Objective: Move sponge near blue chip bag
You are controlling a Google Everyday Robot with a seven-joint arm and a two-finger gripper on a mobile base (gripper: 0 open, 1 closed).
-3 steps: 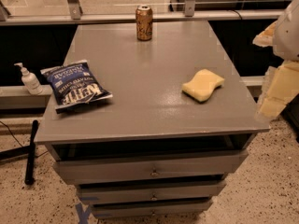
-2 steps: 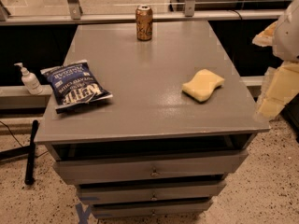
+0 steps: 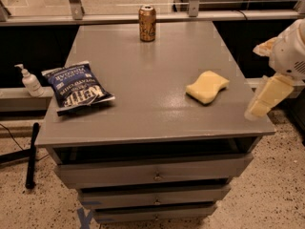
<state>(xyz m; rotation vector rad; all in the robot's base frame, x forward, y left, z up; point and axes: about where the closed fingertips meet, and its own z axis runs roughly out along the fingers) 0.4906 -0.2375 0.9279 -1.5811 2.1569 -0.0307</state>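
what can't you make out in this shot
Camera view:
- the tool, at the right edge of the table, apart from the sponge: arm cut off by the frame's right side.
- the can: label too small to read.
- the blue chip bag: small print blurred.
- the top drawer: inside lost in shadow.

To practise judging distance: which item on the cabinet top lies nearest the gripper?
The pale yellow sponge, close to the gripper at the right edge; the can and blue chip bag lie farther left.
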